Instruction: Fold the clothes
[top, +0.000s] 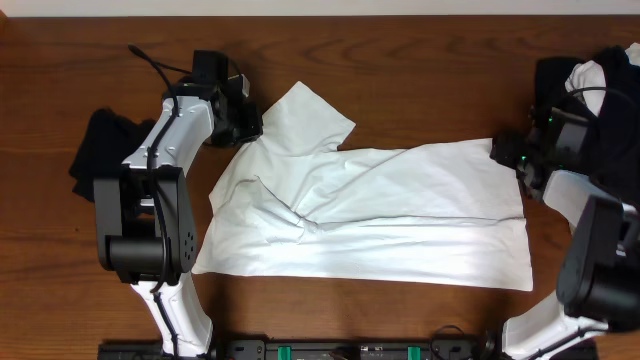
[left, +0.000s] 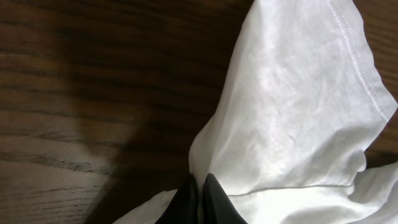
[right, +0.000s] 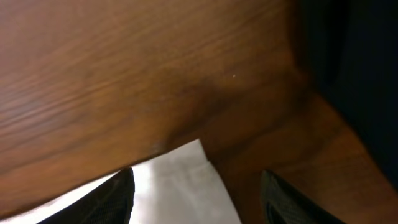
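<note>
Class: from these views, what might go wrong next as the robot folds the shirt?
1. The left jaws pinch just a small bunch of the shirt near the sleeve; pulling may slip it free.
2. Only the shirt's corner shows between the open right jaws; they may miss it.

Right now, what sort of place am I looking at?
Likely a robotics lab bench, not a laundry: a left arm and right arm standing at a wooden table, a white T-shirt spread between them, a black garment lying aside.
</note>
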